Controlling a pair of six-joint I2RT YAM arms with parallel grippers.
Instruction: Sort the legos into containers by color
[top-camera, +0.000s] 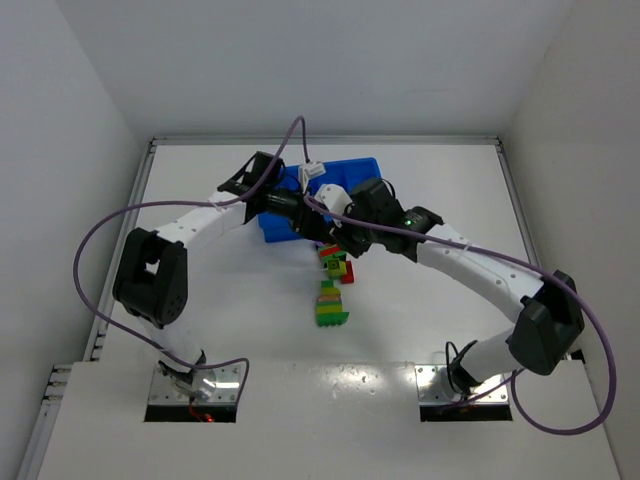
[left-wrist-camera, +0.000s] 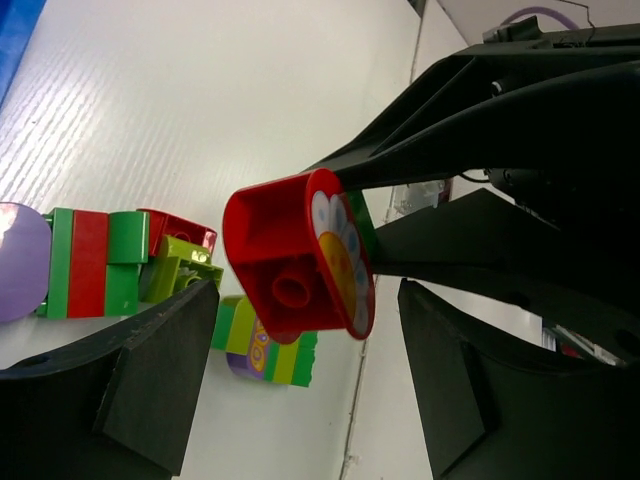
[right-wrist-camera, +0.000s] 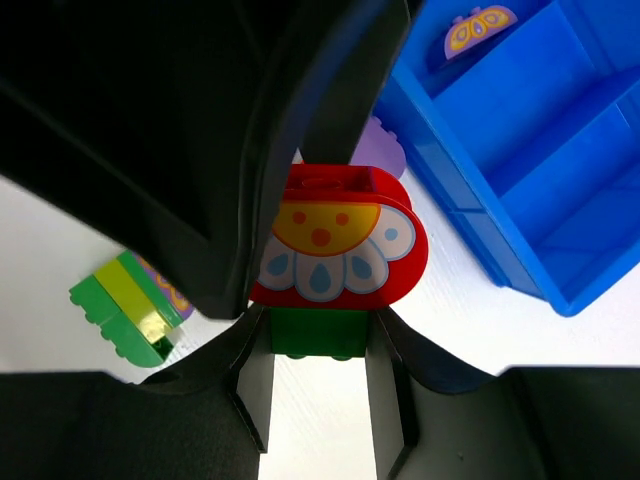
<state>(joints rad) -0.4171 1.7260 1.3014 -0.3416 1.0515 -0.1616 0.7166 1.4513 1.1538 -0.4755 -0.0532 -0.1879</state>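
Note:
My right gripper (right-wrist-camera: 318, 332) is shut on a green brick (right-wrist-camera: 312, 332) with a red flower-printed brick (right-wrist-camera: 340, 240) stacked on it, held above the table beside the blue tray (right-wrist-camera: 520, 110). In the left wrist view the red flower brick (left-wrist-camera: 295, 255) hangs between the fingers of my left gripper (left-wrist-camera: 305, 300), which is open and not touching it. From above, both grippers meet at the tray's (top-camera: 350, 172) near edge, left gripper (top-camera: 300, 205), right gripper (top-camera: 335, 232). A purple printed piece (right-wrist-camera: 480, 25) lies in one tray compartment.
Loose legos lie on the table near the tray: a red and green stack (left-wrist-camera: 95, 262), a yellow-green brick (left-wrist-camera: 180, 265), a purple round piece (left-wrist-camera: 20, 262) and a striped green stack (left-wrist-camera: 265, 345). From above they form a cluster (top-camera: 336, 265) and a stack (top-camera: 330, 305).

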